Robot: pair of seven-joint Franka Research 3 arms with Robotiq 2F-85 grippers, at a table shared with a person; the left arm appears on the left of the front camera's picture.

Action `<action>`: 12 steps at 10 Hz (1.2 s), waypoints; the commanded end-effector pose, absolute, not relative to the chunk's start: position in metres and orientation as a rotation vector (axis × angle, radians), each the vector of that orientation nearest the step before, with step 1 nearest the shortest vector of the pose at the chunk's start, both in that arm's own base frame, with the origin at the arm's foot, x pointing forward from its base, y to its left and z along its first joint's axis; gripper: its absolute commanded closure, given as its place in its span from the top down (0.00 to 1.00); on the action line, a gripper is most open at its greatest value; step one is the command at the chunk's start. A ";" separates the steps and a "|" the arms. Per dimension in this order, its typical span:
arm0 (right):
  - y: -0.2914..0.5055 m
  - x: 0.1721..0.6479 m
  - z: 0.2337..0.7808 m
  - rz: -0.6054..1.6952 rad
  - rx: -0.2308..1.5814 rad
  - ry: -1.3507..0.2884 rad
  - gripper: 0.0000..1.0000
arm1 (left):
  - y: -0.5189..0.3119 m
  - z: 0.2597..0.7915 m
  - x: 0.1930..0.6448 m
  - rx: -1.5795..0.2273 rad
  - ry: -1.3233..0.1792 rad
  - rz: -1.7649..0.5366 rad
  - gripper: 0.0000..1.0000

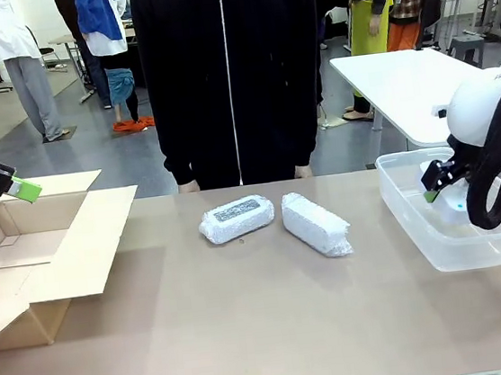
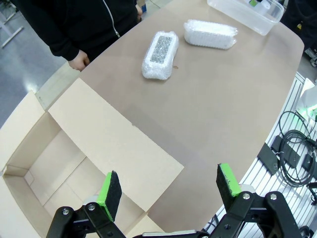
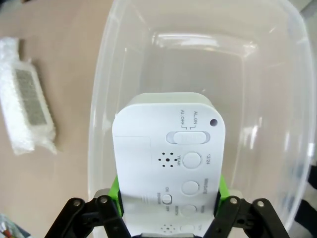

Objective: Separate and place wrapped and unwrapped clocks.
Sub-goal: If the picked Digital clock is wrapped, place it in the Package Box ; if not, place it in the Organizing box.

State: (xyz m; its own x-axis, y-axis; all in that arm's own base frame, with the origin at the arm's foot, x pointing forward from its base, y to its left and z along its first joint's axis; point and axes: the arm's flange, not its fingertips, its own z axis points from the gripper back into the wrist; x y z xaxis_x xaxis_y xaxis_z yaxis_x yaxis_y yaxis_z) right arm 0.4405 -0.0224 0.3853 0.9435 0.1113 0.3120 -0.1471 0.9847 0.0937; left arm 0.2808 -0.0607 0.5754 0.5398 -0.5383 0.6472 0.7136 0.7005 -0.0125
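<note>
Front view: the dark-faced wrapped clock [image 1: 236, 219] and the plain wrapped clock [image 1: 315, 223] sit mid-frame on the table [image 1: 249, 332], close but apart. The left gripper [image 1: 22, 188] hangs at the left edge over the cardboard box [image 1: 59, 254], and the right gripper [image 1: 436, 183] is at the right over the clear tub [image 1: 406, 206].

Left wrist view: jaws wide apart with nothing between them, box underneath.

Right wrist view: jaws clamped on the white unwrapped clock [image 3: 168, 144], bottom centre, above the tub.

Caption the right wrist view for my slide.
Right gripper holds the unwrapped white clock over the clear tub.
</note>
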 end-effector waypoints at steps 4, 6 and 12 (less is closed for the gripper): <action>-0.037 0.451 0.340 0.083 0.118 -0.270 0.78 | -0.061 0.575 0.281 -0.306 -0.658 -0.762 1.00; -0.037 0.453 0.324 0.083 0.043 -0.248 0.78 | -0.061 0.575 0.281 -0.306 -0.658 -0.762 1.00; -0.039 0.451 0.379 0.093 0.049 -0.255 1.00 | -0.061 0.575 0.281 -0.306 -0.658 -0.762 1.00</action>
